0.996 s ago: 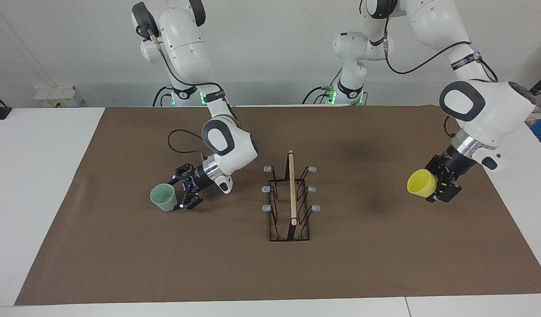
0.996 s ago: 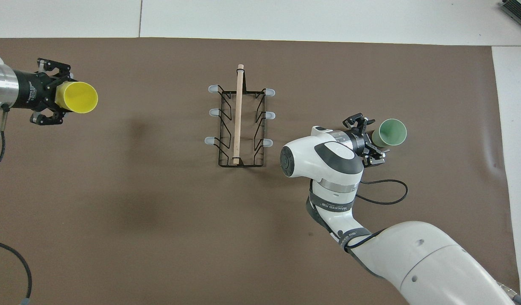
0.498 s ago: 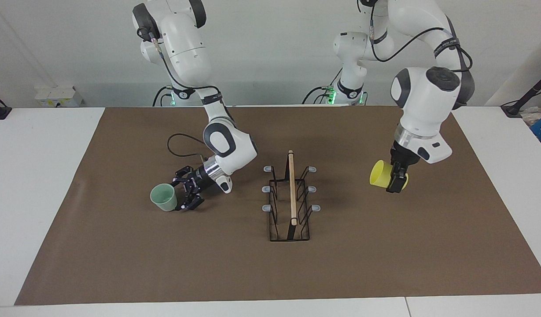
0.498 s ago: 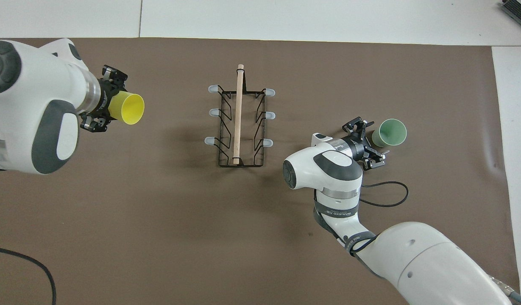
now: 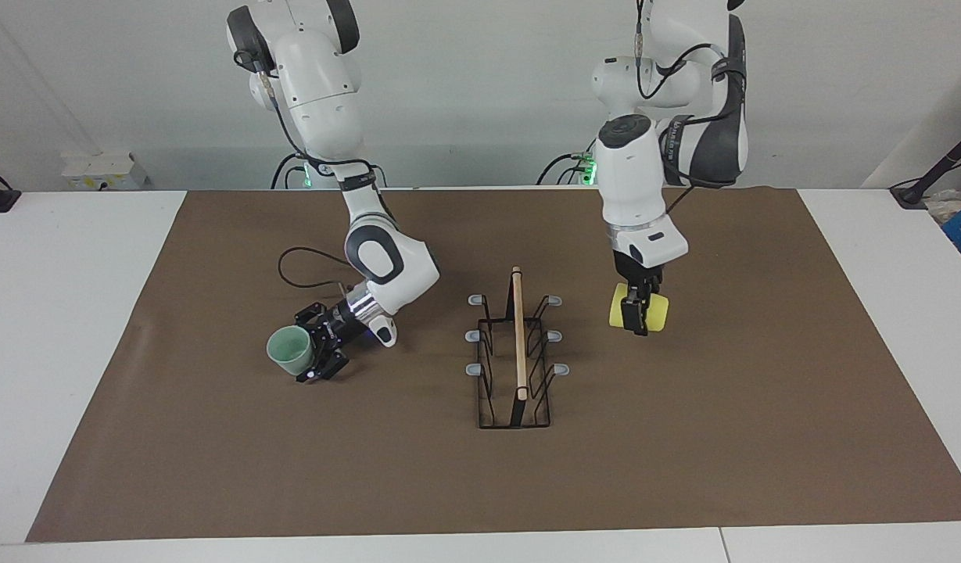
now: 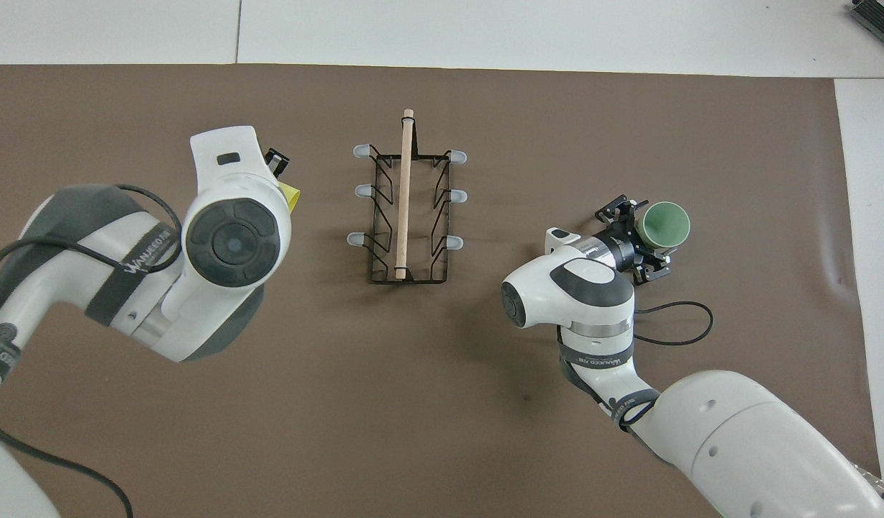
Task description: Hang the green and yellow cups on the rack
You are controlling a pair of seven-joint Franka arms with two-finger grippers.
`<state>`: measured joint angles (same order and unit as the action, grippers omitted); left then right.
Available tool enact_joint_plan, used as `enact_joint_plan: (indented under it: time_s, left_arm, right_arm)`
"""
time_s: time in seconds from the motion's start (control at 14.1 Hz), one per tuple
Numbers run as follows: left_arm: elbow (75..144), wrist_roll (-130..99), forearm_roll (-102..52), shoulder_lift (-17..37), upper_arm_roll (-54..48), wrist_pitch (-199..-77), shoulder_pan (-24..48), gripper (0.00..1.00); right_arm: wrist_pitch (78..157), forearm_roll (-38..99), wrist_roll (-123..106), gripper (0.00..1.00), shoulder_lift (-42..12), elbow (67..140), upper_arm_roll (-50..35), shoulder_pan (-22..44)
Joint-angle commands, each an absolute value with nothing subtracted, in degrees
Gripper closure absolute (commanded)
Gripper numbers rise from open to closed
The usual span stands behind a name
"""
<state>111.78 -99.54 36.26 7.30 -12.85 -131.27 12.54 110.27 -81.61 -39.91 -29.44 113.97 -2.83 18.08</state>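
- Two cups, one rack (image 5: 514, 352) with six grey-tipped pegs, two grippers.
- Left gripper (image 5: 636, 317) is clamped on the yellow cup (image 5: 658, 314), up in the air beside the rack toward the left arm's end.
- Overhead view: the left arm hides most of the yellow cup (image 6: 291, 196); facing view shows it held on its side.
- Right gripper (image 5: 317, 356), fingers apart around the green cup (image 5: 288, 349), which sits on the brown mat (image 5: 683, 453) toward the right arm's end.
- Overhead view shows the green cup's (image 6: 664, 224) open mouth.
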Motion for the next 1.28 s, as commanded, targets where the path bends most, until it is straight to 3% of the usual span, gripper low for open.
enact_joint_plan:
  time_s: [0.0, 0.14, 0.21, 0.28, 0.36, 0.43, 0.71, 1.0, 1.21]
  left_arm:
    - [118.29, -102.65, 43.75, 3.08, -16.07, -133.86, 12.39, 1.0]
    - [119.44, -106.41, 47.35, 2.37, -18.53, -133.86, 12.39, 1.0]
    - [120.23, -108.26, 49.9, 2.03, -19.85, -133.77, 12.39, 1.0]
    - [121.02, -109.93, 51.05, 1.59, -20.99, -133.51, 12.39, 1.0]
    - [121.29, -111.08, 51.5, 1.32, -21.96, -133.33, 12.39, 1.0]
    - [121.29, -111.18, 52.55, 1.32, -22.67, -133.33, 12.39, 1.0]
    - [121.55, -111.18, 56.42, 1.67, -24.34, -133.94, 12.48, 1.0]
    - [121.55, -110.57, 56.87, 2.11, -24.87, -136.14, 12.48, 1.0]
    - [121.2, -110.3, 56.78, 2.63, -25.05, -138.6, 12.22, 0.6]
  right_arm:
    - [111.62, -84.2, -37.71, 0.0, -28.12, 115.84, -3.25, 16.7]
    - [112.32, -84.29, -37.53, 0.0, -28.12, 116.45, -3.16, 16.7]
    - [112.24, -84.37, -37.53, 0.08, -28.04, 116.72, -3.25, 16.79]
    - [112.06, -84.37, -37.44, 0.49, -27.86, 116.98, -3.25, 16.96]
    - [111.8, -84.37, -37.53, 0.82, -27.69, 117.16, -3.25, 17.05]
    - [111.54, -84.37, -37.53, 1.0, -27.69, 117.16, -3.25, 17.14]
    - [110.3, -82.02, -38.4, 1.0, -25.77, 116.63, -3.34, 17.32]
    - [111.35, -67.37, -44.46, 1.0, -20.32, 115.14, -3.69, 17.05]
    - [111.36, -51.65, -48.58, 1.0, -14.87, 112.68, -3.69, 16.18]
